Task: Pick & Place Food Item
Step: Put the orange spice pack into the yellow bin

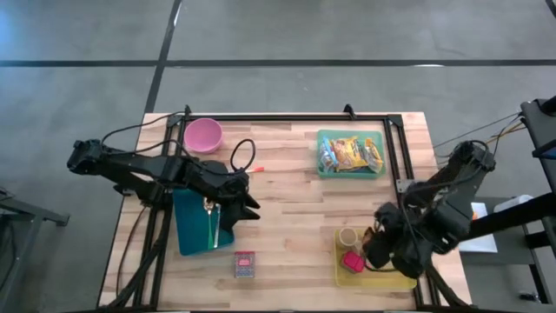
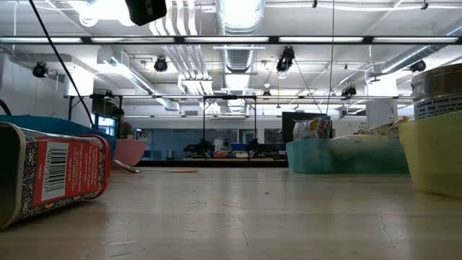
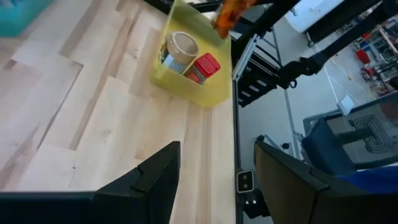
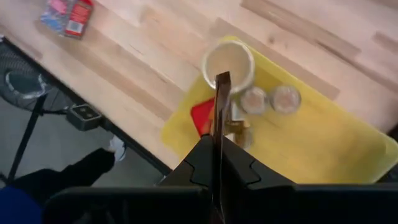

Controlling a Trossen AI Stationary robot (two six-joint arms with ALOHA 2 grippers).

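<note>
1. Grey concrete floor surrounds the pale wooden surface (image 1: 295, 217) on every side; a black frame runs along its far and side edges.
2. Most of the middle of the surface lies bare between the two arms, giving open wood from the teal tray (image 1: 193, 230) on the left across to the yellow bin (image 1: 382, 280) at the near right corner.
3. The yellow bin sits right at the near and right edges, with little margin beyond it before the drop to the floor.
4. A pink bowl (image 1: 203, 135) stands near the far left edge, and a green bin (image 1: 350, 155) of snack packets sits far right, well apart from the yellow bin.
5. A small red tin (image 1: 245, 264) lies on its side near the front edge, between the teal tray and the yellow bin.
6. The right claw (image 4: 217, 106) hangs over the yellow bin with its fingers pressed together; a thin strip stands clamped between them, and what it is cannot be told. Beneath it sit a labelled tub (image 4: 228, 64), a red item (image 4: 202, 117) and two small jars.
7. The left claw (image 1: 248, 207) hovers at the teal tray's inner edge, fingers parted about halfway and holding nothing.
</note>
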